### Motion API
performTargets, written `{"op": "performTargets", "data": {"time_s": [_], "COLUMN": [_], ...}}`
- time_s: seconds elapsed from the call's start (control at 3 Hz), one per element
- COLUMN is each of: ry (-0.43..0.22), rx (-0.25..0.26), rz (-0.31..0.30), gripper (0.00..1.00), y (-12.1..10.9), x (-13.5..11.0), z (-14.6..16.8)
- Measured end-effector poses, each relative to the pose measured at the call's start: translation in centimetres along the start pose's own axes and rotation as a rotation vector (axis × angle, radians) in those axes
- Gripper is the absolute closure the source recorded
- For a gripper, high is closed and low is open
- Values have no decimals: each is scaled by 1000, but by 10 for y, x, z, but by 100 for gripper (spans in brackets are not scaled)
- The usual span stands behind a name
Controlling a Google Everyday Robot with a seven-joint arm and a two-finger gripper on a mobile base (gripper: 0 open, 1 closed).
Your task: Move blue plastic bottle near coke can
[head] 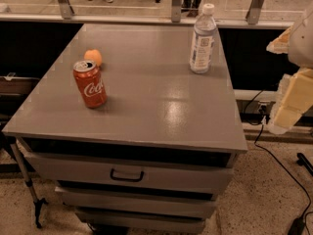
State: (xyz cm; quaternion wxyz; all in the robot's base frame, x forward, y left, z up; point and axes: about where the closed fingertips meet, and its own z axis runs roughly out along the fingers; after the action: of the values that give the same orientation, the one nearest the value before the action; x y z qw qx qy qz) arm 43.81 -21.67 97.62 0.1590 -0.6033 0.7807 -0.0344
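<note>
A drawer with a dark handle is seen at the front of the grey table. The gripper is held beyond the table's right edge, and it is open. The blue plastic bottle, clear, white-capped and white-and-blue labelled, is stood upright at the far right. It is well apart from the coke can at the left, which has an orange fruit just behind it.

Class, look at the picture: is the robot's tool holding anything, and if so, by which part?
Nothing. The tool hangs right of the table, apart from the bottle, can and orange, which stand free.
</note>
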Motion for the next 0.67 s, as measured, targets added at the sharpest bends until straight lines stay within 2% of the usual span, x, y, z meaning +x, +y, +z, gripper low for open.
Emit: {"op": "performTargets", "data": {"time_s": [0.33,0.67], "ry": [0,-72], "rx": [0,7], "rz": [0,70], "gripper": [0,0], "y": [0,-3], "x": [0,5], "z": [0,-3]}}
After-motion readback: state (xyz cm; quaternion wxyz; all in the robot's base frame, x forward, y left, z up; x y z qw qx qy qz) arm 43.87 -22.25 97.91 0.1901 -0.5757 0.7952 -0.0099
